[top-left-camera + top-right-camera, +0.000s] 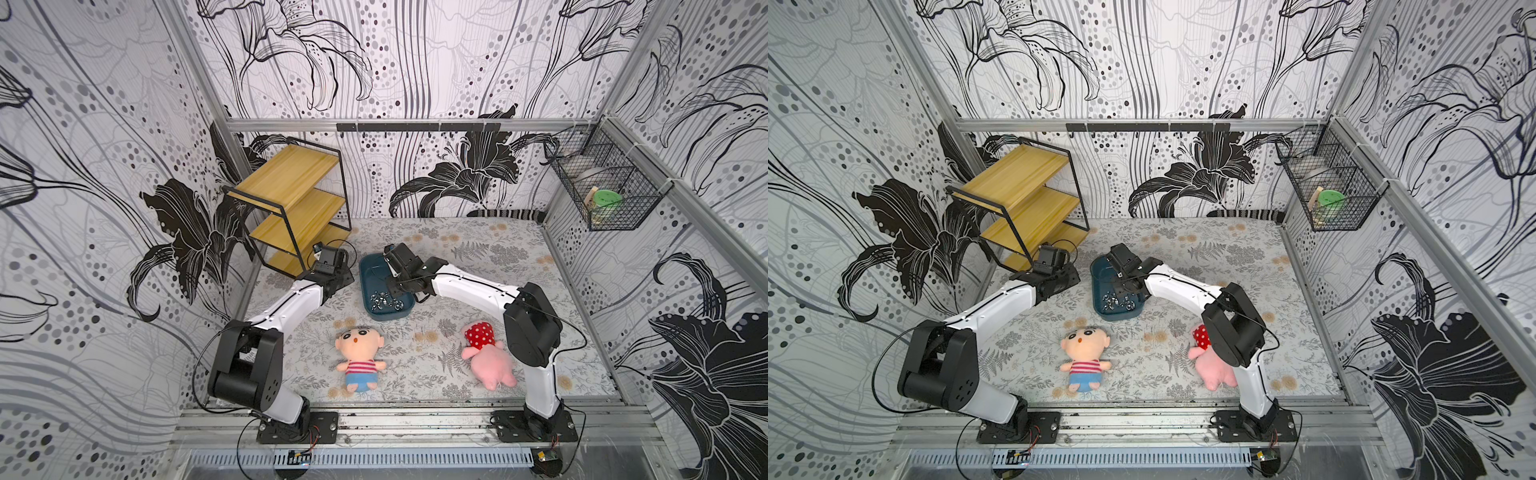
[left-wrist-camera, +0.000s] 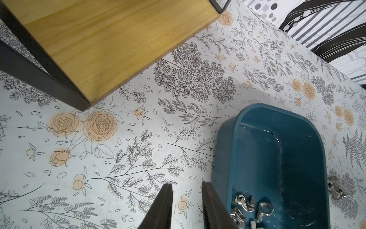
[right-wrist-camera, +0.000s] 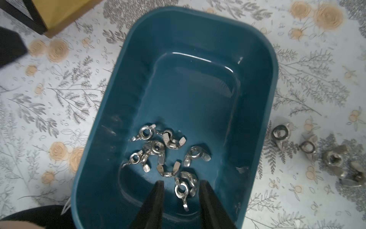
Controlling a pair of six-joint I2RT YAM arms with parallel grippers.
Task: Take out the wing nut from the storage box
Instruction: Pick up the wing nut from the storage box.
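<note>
The dark teal storage box stands mid-table, with several silver wing nuts heaped at its near end. My right gripper hangs inside the box and is open. One wing nut lies loose between its fingers, with a gap on each side. Several more wing nuts lie on the table outside the box; one shows in the left wrist view. My left gripper is open and empty, low over the table just outside the box wall.
A wooden shelf with a black frame stands close behind the left arm. A boy doll and a pink plush lie near the front edge. A black wire basket hangs on the right wall.
</note>
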